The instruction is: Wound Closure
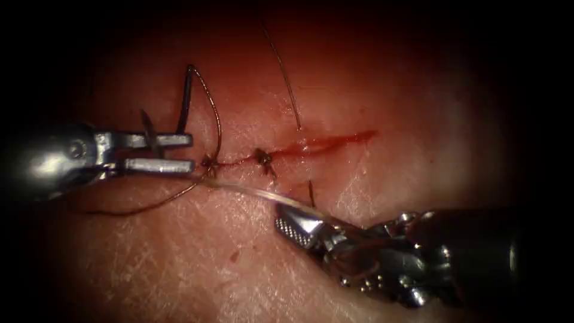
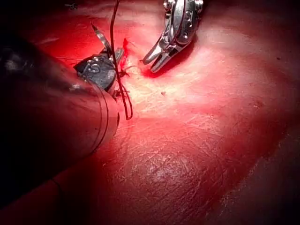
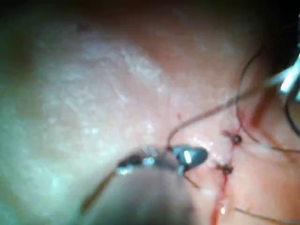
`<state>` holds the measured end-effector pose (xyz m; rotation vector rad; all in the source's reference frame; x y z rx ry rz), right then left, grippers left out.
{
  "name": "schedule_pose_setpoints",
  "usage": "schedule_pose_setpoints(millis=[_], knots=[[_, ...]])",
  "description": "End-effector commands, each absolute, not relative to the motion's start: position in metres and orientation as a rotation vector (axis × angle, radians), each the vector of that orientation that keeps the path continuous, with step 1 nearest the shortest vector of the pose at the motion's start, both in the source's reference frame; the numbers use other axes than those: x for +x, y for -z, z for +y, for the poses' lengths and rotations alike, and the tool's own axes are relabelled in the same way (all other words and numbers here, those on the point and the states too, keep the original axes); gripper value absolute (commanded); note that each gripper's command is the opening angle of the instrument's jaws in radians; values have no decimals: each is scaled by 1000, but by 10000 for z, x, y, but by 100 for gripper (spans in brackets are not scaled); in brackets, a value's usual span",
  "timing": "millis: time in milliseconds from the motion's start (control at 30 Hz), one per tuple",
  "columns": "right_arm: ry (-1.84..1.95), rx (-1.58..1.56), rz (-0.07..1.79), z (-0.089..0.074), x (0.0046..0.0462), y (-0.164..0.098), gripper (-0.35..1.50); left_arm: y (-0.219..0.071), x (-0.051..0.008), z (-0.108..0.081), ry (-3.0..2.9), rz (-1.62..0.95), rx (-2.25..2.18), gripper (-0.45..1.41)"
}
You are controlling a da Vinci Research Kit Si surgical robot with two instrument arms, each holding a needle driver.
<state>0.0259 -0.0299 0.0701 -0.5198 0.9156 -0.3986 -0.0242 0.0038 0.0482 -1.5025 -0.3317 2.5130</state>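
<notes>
Endoscope view: my left tool (image 1: 179, 152) lay level at the left end of the cut (image 1: 311, 143), its jaws narrowly parted with a gap showing between them. A dark curved needle (image 1: 185, 98) stood up from the upper jaw; I could not confirm whether the jaws gripped it or it simply crossed them, and I could not tell if its lower end entered the tissue (image 1: 388, 78). Dark thread (image 1: 212, 107) looped from the needle's top down to the first knot (image 1: 209, 161), just beside the left jaw tips. A second knot (image 1: 263, 157) sat further right on the cut, with red fluid (image 1: 335, 142) along the open stretch beyond it. My right tool (image 1: 299, 230) sat below the cut, jaws slightly apart, a pale taut strand (image 1: 251, 191) running past them up-left toward the first knot.

Left wrist view: the left tool (image 2: 101, 68) had the needle (image 2: 101, 37) and thread (image 2: 123, 93) crossing it; the right tool (image 2: 157, 58) showed jaws slightly apart.

Right wrist view: the right tool (image 3: 187, 157) tip lay just beside the knots; grip unclear.

Judgement: the needle's long axis ran upright, across the left jaws, and the left tool was much the nearer to it.
</notes>
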Motion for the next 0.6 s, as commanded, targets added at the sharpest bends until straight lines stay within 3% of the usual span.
schedule_pose_setpoints(millis=[33, 600], knots=[[410, -509, 908, -307, 260, -706, -35, -489, -247, 36, -2512, -334, -1504, -45], [406, -410, 910, -379, 233, -658, -35, -488, -246, 36, -2517, -339, -1500, -45]])
